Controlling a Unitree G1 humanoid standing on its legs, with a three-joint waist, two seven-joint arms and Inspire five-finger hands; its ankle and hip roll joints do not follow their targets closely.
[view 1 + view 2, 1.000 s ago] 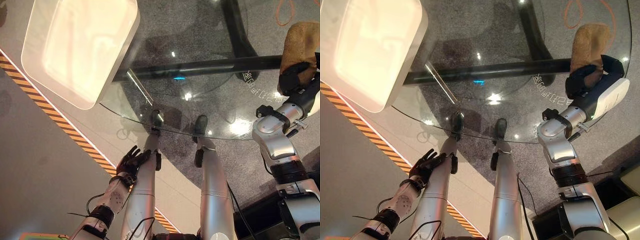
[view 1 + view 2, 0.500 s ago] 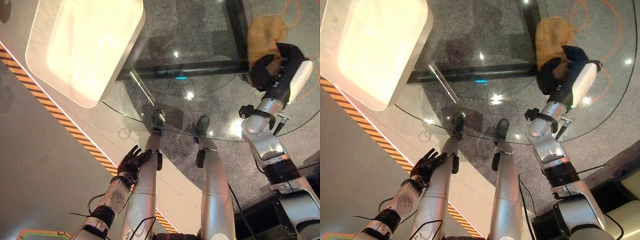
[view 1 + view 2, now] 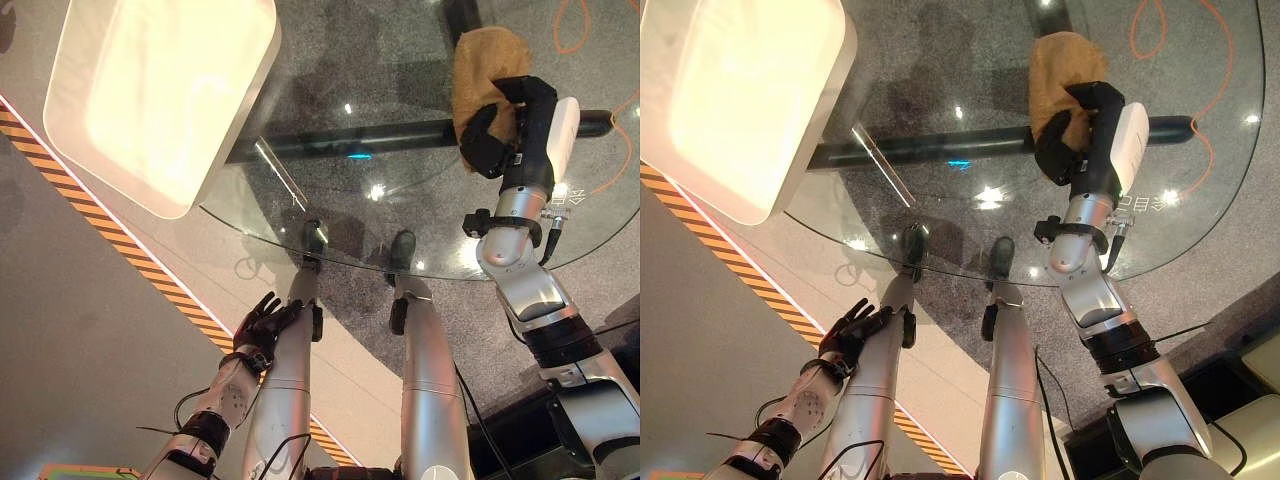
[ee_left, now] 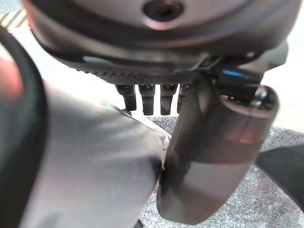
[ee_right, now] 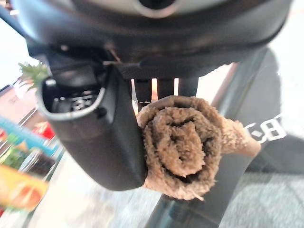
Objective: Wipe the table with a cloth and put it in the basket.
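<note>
Right hand [image 3: 1072,140] curled round the brown cloth [image 3: 1054,68], bunched and pressed on the glass table [image 3: 940,80] for wiping (likely mid-wipe); left hand [image 3: 262,322] hangs low, fingers relaxed, idle; basket [image 3: 150,95] waits at the table's left.

Fuzzy terry cloth [image 3: 485,62], glossy glass table [image 3: 400,190], smooth plastic basket [image 3: 160,100]
</note>
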